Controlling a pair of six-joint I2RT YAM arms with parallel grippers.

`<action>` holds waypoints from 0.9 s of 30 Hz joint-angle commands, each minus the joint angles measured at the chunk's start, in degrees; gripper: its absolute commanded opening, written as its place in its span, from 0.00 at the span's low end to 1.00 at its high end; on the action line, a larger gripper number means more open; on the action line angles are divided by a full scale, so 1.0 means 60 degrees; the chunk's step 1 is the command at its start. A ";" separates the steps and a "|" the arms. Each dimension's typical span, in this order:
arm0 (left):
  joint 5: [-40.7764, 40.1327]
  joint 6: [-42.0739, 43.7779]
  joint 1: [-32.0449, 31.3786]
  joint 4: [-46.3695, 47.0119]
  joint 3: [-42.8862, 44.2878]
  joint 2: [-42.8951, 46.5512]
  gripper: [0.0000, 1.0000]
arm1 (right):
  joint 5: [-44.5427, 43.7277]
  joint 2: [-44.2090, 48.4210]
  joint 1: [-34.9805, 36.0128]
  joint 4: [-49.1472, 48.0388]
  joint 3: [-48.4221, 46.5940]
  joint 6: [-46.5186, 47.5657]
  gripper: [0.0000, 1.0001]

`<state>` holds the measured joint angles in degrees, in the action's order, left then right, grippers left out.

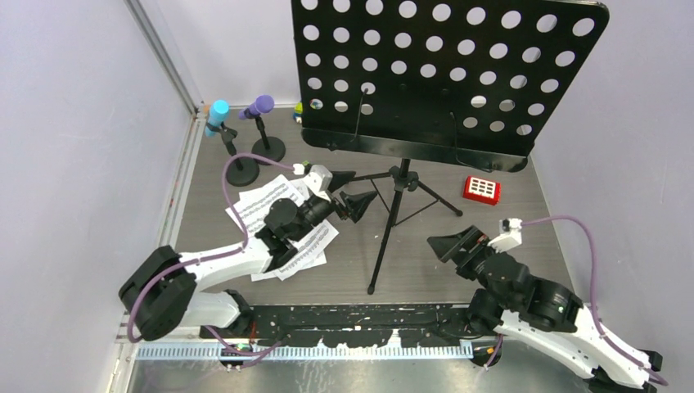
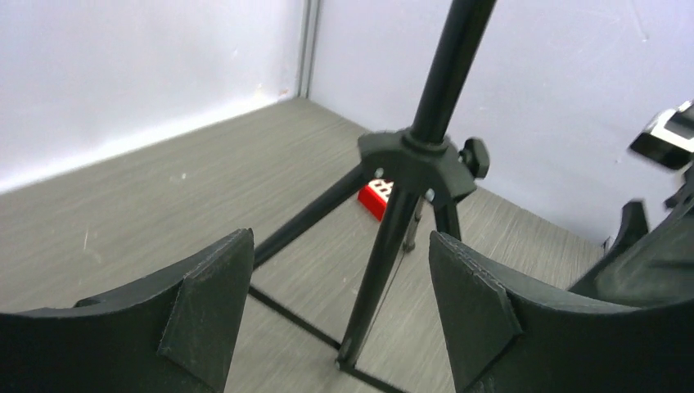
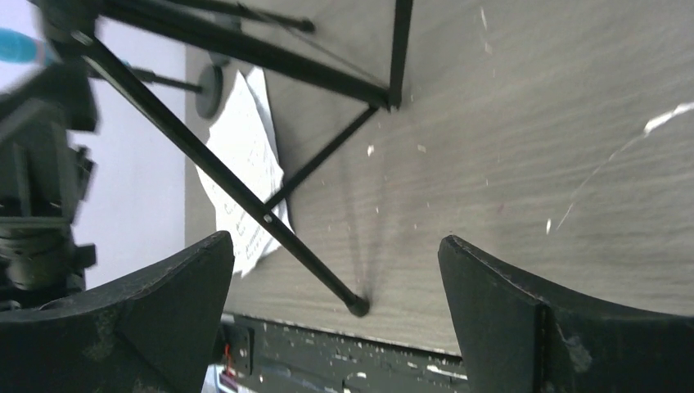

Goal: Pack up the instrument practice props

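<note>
Looming closest under the overhead camera, the black perforated music rack (image 1: 448, 74) stands upright mid-table (image 1: 425, 278). Its pole runs vertical, its desk faces the arms, and its tripod legs (image 1: 401, 182) splay for balance. The left gripper (image 2: 335, 246) is spread and empty, lined up on the leg hub without touching it, likely ready to seize it. The right gripper (image 3: 334, 241) gapes empty, well above the table, off to the right of the nearest foot. Sheet-music pages (image 1: 250, 205) lie under the left arm. The cyan microphone (image 1: 218, 113) and purple microphone (image 1: 261, 106) sit in mic holders (image 1: 242, 172) at the far left.

Pale lilac walls (image 1: 74, 123), grey wood-grain tabletop (image 1: 200, 217)
</note>
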<state>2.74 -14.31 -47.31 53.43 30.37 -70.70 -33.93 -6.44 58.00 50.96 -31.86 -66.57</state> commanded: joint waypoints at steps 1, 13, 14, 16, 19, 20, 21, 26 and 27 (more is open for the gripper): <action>0.0426 0.0606 -0.0069 0.2688 0.0687 -0.0726 0.80 | 0.1277 -0.0254 0.0038 -0.0853 0.0734 -0.1527 1.00; 0.0698 -0.0025 -0.0069 0.4135 0.1945 -0.2457 0.79 | 0.1482 -0.2098 0.0037 -0.0187 0.0587 -0.2444 1.00; 0.0762 -0.0107 -0.0069 0.4165 0.2062 -0.2589 0.79 | 0.1558 -0.2255 0.0032 -0.0244 0.0588 -0.2397 1.00; 0.0920 -0.0214 -0.0083 0.4224 0.2262 -0.2804 0.79 | 0.1737 -0.2521 0.0038 -0.0414 0.0611 -0.2291 1.00; 0.1099 -0.0325 -0.0125 0.4249 0.2422 -0.2965 0.79 | 0.2041 -0.2764 0.0041 -0.0700 0.0710 -0.2233 1.00; 0.1217 -0.0351 -0.0140 0.4249 0.2467 -0.2997 0.78 | 0.2106 -0.2789 0.0045 -0.0781 0.0765 -0.2223 1.00; 0.1318 -0.0351 -0.0153 0.4249 0.2512 -0.3029 0.78 | 0.2147 -0.2805 0.0036 -0.0855 0.0825 -0.2229 1.00; 0.1396 -0.0442 -0.0186 0.4249 0.2901 -0.3378 0.78 | 0.2242 -0.2649 0.0042 -0.0924 0.1009 -0.2331 1.00; 0.1421 -0.0505 -0.0185 0.4249 0.3022 -0.3474 0.78 | 0.2261 -0.2606 0.0036 -0.0899 0.1016 -0.2336 1.00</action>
<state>10.11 -16.49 -48.07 74.65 44.95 -89.95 -20.49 -22.90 58.02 47.48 -25.91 -79.24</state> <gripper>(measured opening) 0.782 0.996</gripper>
